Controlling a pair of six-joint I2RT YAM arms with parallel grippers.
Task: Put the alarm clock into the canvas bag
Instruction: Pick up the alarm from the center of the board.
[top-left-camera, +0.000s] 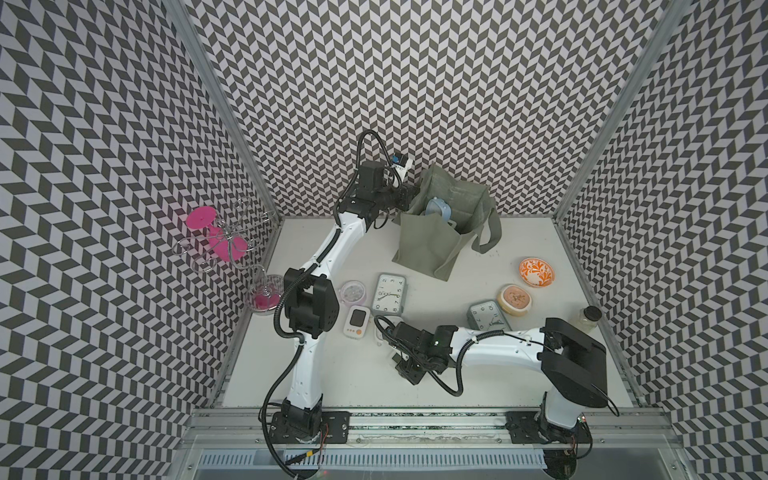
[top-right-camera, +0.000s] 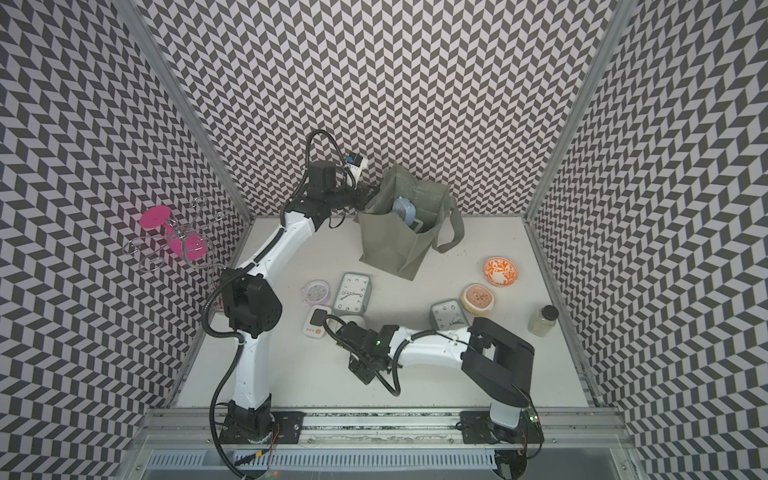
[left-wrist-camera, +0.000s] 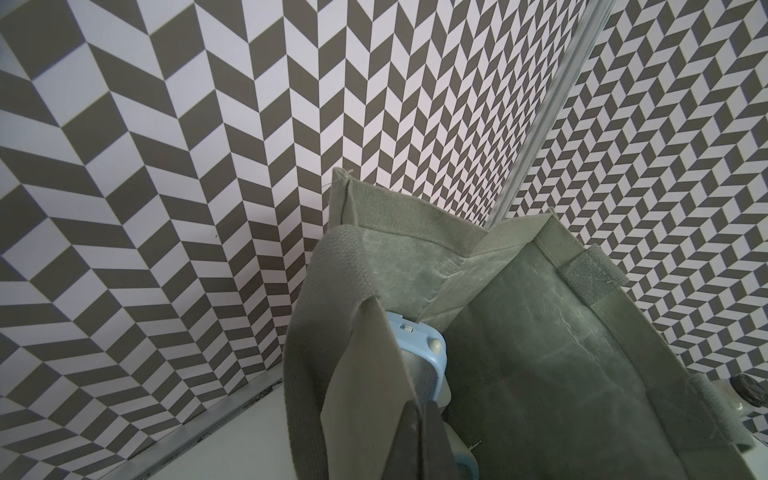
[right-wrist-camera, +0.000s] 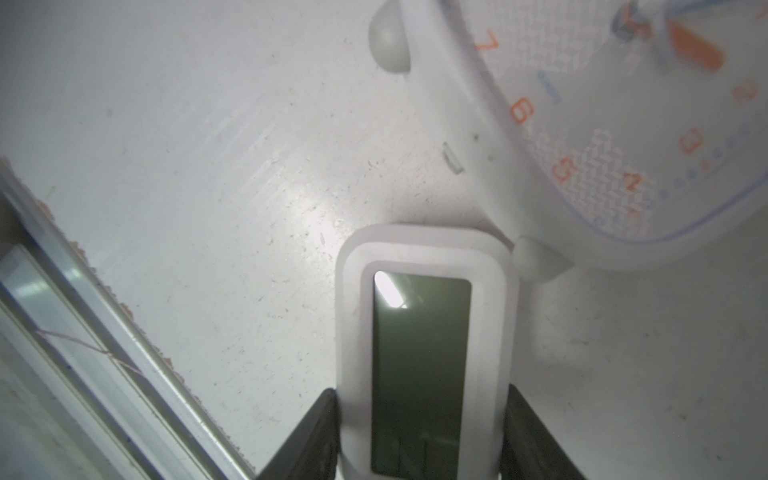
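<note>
1. Right wrist view: the white rounded digital alarm clock with a dark screen (right-wrist-camera: 422, 332) lies flat on the pale surface (right-wrist-camera: 208, 166). It sits between the right fingers (right-wrist-camera: 309, 432), and its long axis runs straight out from them.
2. One finger stands at each long side, at or just off the casing; I cannot tell whether they grip.
3. In both top views the tall boxy grey-green canvas bag (top-left-camera: 424, 245) (top-right-camera: 386, 245) stands open near the surface's far edge, well apart from the clock.
4. The left fingers (left-wrist-camera: 415, 440) are pinched together on the bag's rim, apparently holding it open.
5. The right arm is nearer, so the carry likely runs up and toward the far edge.
</note>
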